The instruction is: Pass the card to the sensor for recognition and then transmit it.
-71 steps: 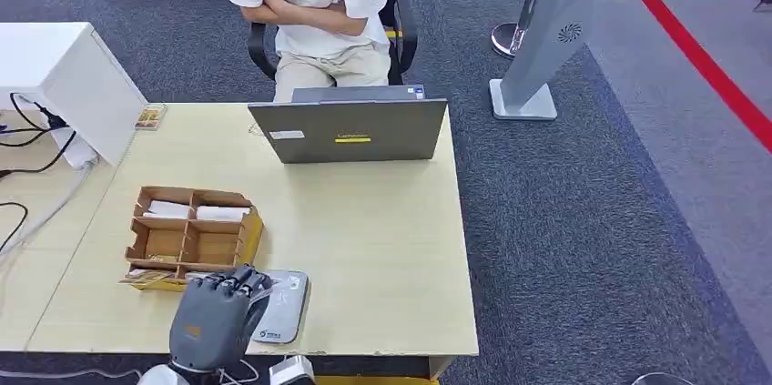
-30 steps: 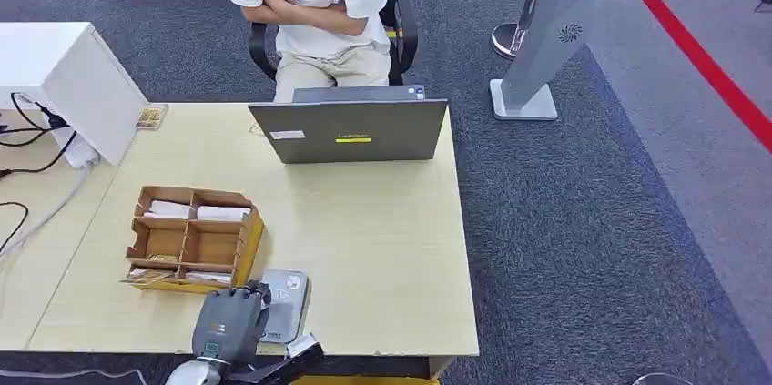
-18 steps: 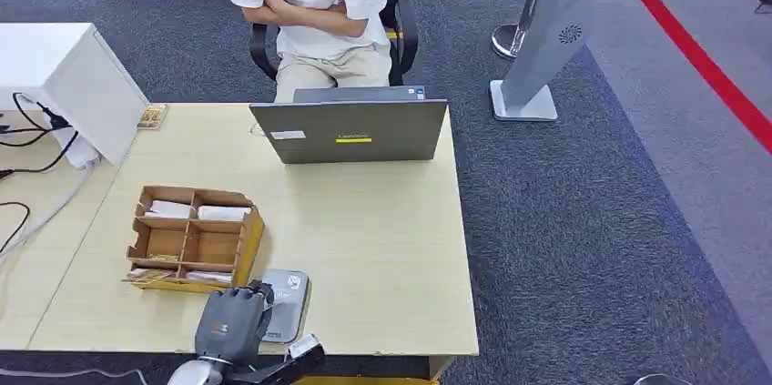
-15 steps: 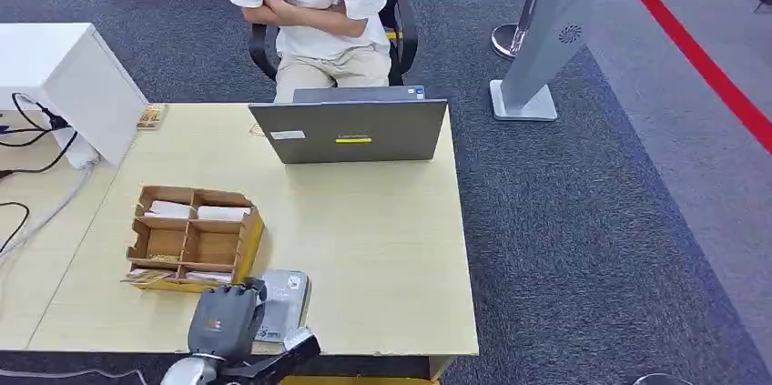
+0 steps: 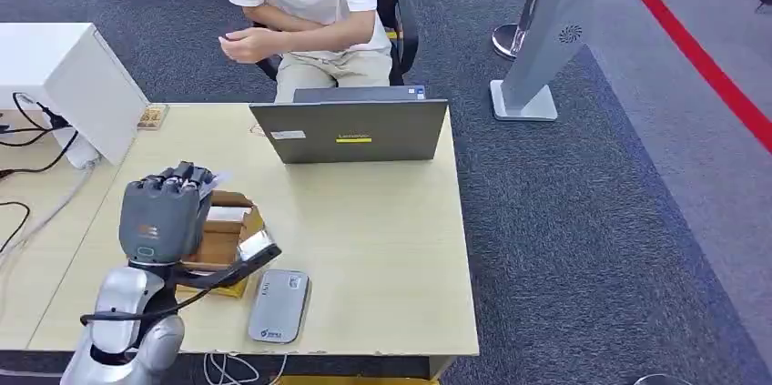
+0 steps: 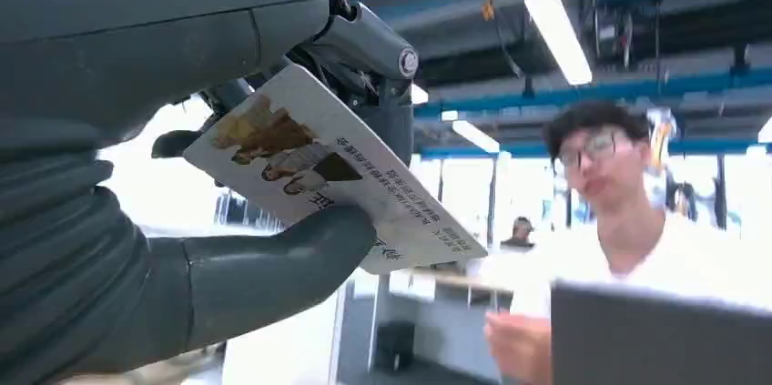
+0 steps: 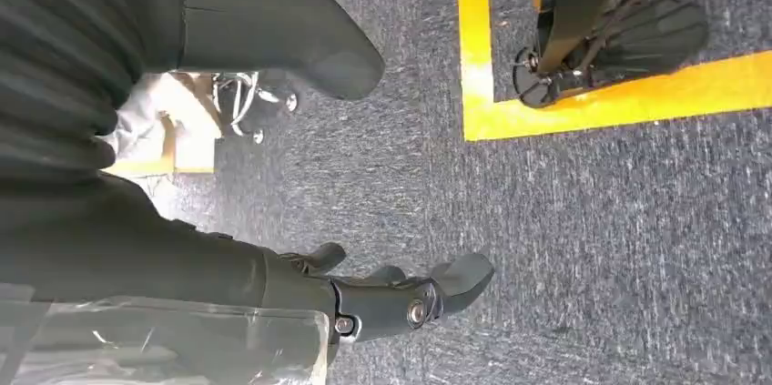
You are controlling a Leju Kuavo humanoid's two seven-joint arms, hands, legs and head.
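up on the surface (image 5: 382,248), the cardboard organizer (image 5: 223,230) is the landmark: an open divided box with white cards (image 5: 228,214) lying in its far compartments, its near side hidden by the raised left hand (image 5: 164,207). that hand hovers over the organizer's left half, back toward the head camera, so from there the card it carries shows only as a pale edge past the fingertips. the left wrist view shows the grip plainly: the card (image 6: 337,176), white with a picture and lines of print, is pinched between the thick thumb (image 6: 273,267) and the darker fingers (image 6: 364,48), tilted. the grey sensor (image 5: 279,305) lies flat on the surface just beside the organizer's near right corner, apart from the hand. beyond the organizer stands an open laptop (image 5: 350,130), back toward the robot, and behind it sits a person (image 5: 309,12) on a chair with one hand lifted. the right hand (image 7: 391,298) hangs over the carpet floor (image 7: 592,221) near a yellow line (image 7: 583,103), fingers loosely apart, holding nothing
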